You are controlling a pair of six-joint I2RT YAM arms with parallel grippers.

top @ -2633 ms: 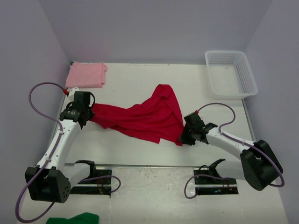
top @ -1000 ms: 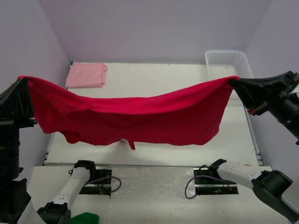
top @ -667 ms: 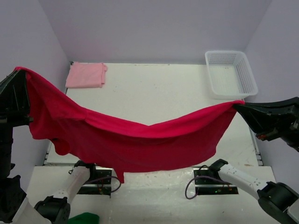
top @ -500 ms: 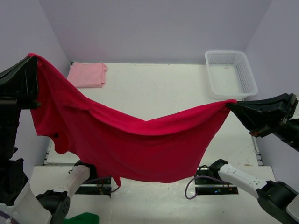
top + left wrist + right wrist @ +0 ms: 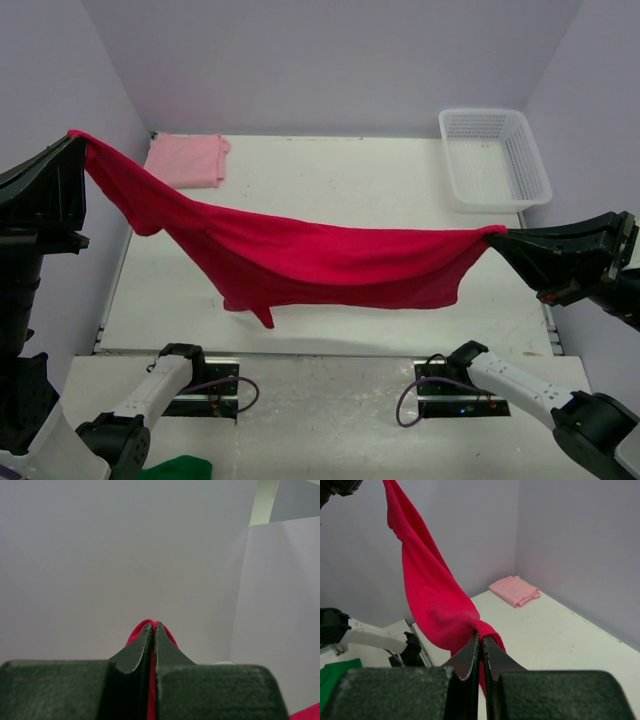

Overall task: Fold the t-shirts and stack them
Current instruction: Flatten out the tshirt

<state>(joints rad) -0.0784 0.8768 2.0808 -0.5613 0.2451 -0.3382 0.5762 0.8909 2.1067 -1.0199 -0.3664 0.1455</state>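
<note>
Both arms are up off the desk [image 5: 330, 170] with the red t-shirt [image 5: 320, 262] strung between them like a hammock. The left gripper [image 5: 78, 140] is clamped tight on 1 end out past the desk's left edge. The right gripper [image 5: 497, 235] is pinched on the other end, over by the right edge. In the wrist views both sets of fingers are pressed nearly together, with just a sliver of red cloth squeezed between them. So 2 solid grips, no gap to speak of.

The shirt runs across the middle of the desk, hanging open as a wide sheet rather than spread flat. It sags toward the near edge, and 1 pointy bit of fabric dangles lowest, a bit left of centre. I honestly can't tell from the top view whether that tip touches the surface or hangs just above it.

The pink t-shirt [image 5: 185, 160] is folded into a neat little rectangle and sits flat in the far left corner of the desk, well apart from the red one. The right wrist camera catches it too, tucked against the 2 walls there.

Other stuff: the white mesh basket [image 5: 527, 165] sits in the far right corner. A green cloth [image 5: 180, 468] lies off the desk at the bottom edge of the top view, near the left arm's base.
</note>
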